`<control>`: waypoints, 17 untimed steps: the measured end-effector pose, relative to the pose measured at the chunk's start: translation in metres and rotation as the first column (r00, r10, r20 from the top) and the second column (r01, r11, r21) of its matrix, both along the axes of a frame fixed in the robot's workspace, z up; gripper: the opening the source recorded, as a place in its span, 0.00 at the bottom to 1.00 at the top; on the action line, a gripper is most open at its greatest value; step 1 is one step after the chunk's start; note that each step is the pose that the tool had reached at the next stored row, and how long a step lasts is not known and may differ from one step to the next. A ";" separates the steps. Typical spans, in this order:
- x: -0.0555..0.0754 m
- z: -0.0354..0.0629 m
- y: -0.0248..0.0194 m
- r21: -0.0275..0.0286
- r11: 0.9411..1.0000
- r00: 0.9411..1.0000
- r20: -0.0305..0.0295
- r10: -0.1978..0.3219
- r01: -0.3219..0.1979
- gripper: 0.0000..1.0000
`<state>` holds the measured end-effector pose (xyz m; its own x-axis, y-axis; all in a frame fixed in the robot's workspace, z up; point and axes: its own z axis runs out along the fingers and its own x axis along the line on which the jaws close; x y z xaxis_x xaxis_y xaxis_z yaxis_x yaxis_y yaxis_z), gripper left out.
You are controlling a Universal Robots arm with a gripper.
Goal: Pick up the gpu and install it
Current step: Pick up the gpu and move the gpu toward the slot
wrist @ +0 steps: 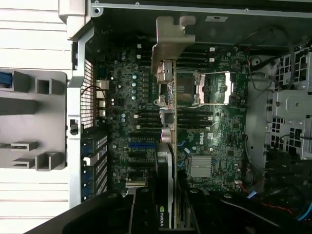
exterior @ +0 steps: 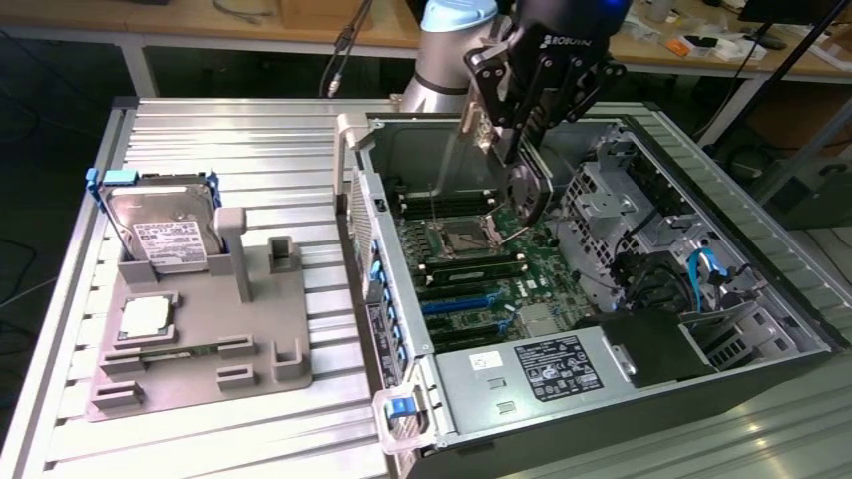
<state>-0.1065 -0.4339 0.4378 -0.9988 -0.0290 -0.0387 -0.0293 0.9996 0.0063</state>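
Observation:
My gripper [exterior: 517, 140] hangs over the open computer case [exterior: 745, 289], shut on the gpu [exterior: 529, 190]. The gpu is a thin dark card held on edge, pointing down toward the motherboard [exterior: 486, 284], with its lower end near the processor socket [exterior: 469, 238]. In the wrist view the gpu [wrist: 168, 161] runs edge-on away from my gripper [wrist: 166, 214]. Its silver bracket [wrist: 171, 41] is at the far end and an NVIDIA label sits near the fingers [wrist: 141, 209]. The card floats above the board, apart from the blue slots [wrist: 141, 145].
A grey fixture [exterior: 253, 349] on the slatted table at the exterior view's left holds a hard drive [exterior: 167, 235] in a blue frame and a small square silver chip [exterior: 144, 317]. Drive cages and cables [exterior: 692, 274] crowd the case's right side.

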 end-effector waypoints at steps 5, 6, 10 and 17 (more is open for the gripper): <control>0.003 -0.0001 0.0000 0.000 0.998 0.998 0.000 0.057 -0.057 0.27; 0.003 -0.0001 0.0001 0.000 0.998 0.998 0.000 0.069 -0.069 0.27; 0.005 -0.0002 0.0001 0.000 0.992 0.992 0.000 0.126 -0.126 0.27; 0.008 -0.0003 0.0001 0.000 0.978 0.978 0.000 0.207 -0.207 0.27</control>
<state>-0.0986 -0.4339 0.4375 -0.9711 -0.2353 -0.0387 -0.2357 0.9718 0.0062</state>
